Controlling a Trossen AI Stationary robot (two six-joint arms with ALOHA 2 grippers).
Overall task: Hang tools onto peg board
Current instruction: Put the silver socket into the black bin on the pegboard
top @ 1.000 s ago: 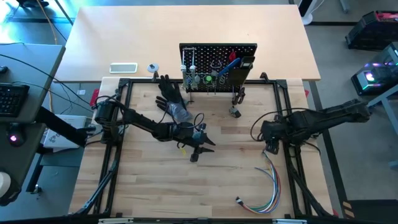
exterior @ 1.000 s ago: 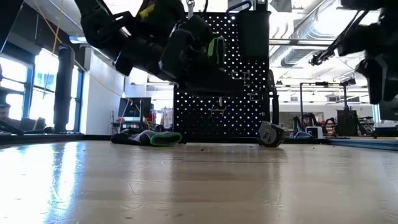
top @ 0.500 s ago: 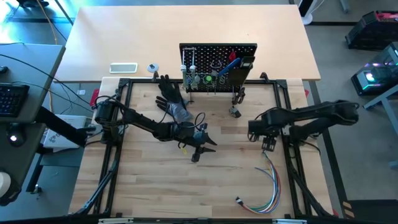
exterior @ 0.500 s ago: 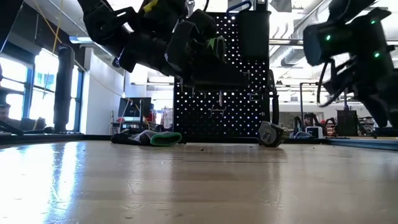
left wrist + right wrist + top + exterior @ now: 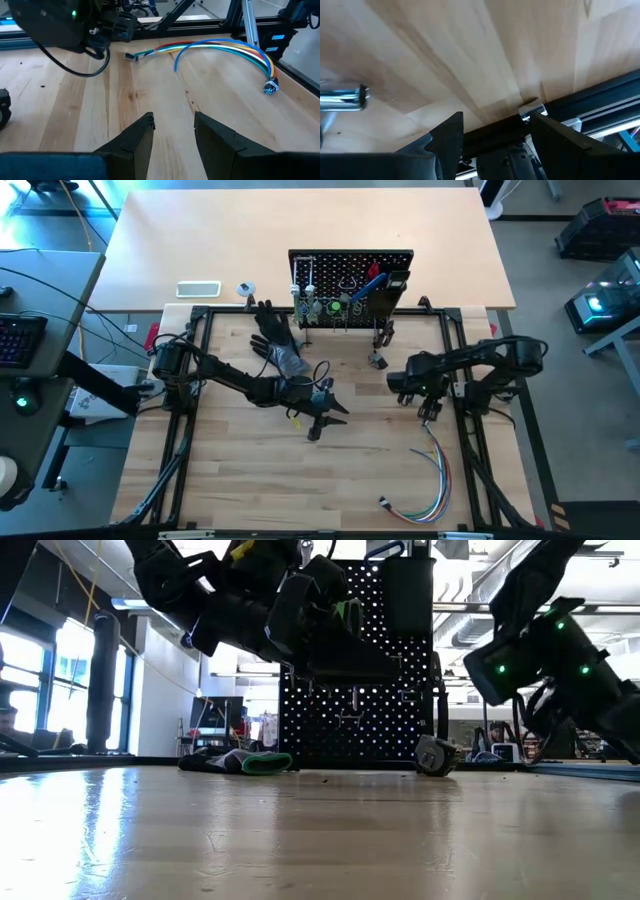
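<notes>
Peg board upright at table's far edge, tools hung on its front, one small tool on wood just before it. Right gripper empty, fingers spread, has folded in closer toward board. Left gripper unchanged mid-table before board, fingers apart, empty.

Even, bright overhead light is seen across the high view, and only short soft shadows are cast on the wooden table. In the low view the scene is backlit: the peg board and both arms are reduced to dark silhouettes against bright windows at the left, and a pale sheen is laid over the near tabletop, which is rendered soft. Motion blur is shown in the right wrist view; the left wrist view is held sharp on the coloured wires.
</notes>
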